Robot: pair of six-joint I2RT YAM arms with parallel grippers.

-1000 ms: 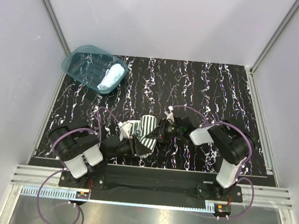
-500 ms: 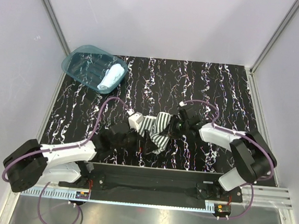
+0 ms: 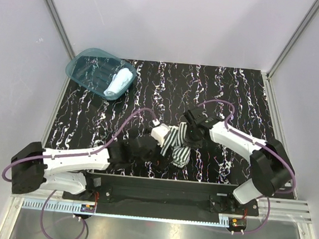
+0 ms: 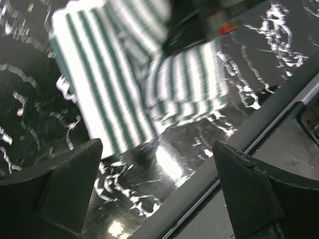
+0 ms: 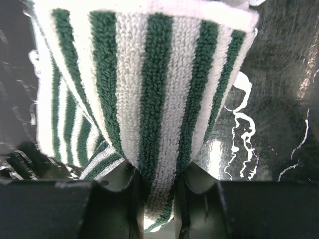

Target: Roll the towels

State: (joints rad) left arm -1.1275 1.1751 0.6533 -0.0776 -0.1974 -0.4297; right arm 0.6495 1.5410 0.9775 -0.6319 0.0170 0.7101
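Pinched dark green-and-white striped cloth towel (image 3: 179, 152) in right gripper (image 5: 158, 184), bunched mid-table. Held left gripper (image 4: 157, 149) spread wide, empty, just left. Noted pale blue cloth towel (image 3: 119, 82) rolled in teal plastic bin (image 3: 86, 63), far left. Judged striped roll pending; prob. to flatten, re-grip next.
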